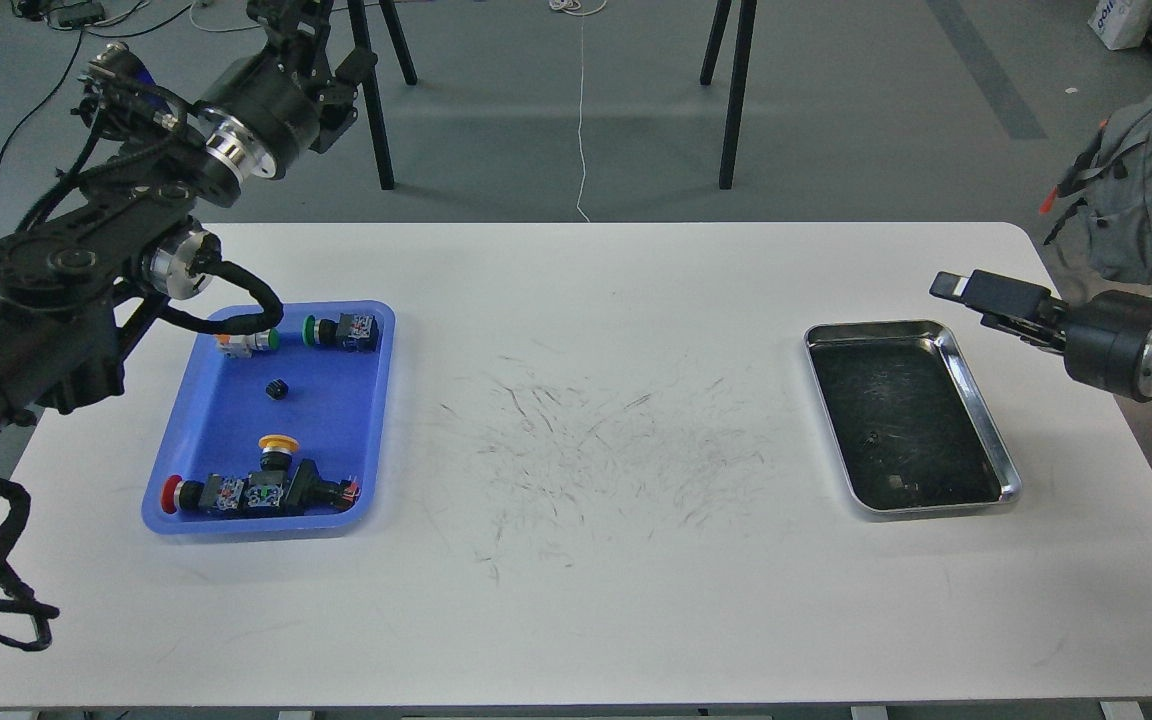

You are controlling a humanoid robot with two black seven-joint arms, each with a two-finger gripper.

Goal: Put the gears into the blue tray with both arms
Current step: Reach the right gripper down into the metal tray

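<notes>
The blue tray [336,430] lies at the table's left. One tiny black gear [278,389] rests on its floor among several push-button switches. A second small dark gear [871,437] lies inside the silver tray at the right. My left gripper [308,22] is raised beyond the table's far left corner, well above the blue tray. It is dark and partly cut off by the view's top edge. My right gripper [966,300] points left just past the silver tray's far right corner, open, with nothing between its fingers.
The silver metal tray [978,405] has a dark inside. Switches with green [336,330], yellow [277,450] and red [194,493] caps fill the blue tray's ends. My left arm's elbow and cable [226,300] hang over that tray's far left corner. Black stand legs [731,90] rise behind the table.
</notes>
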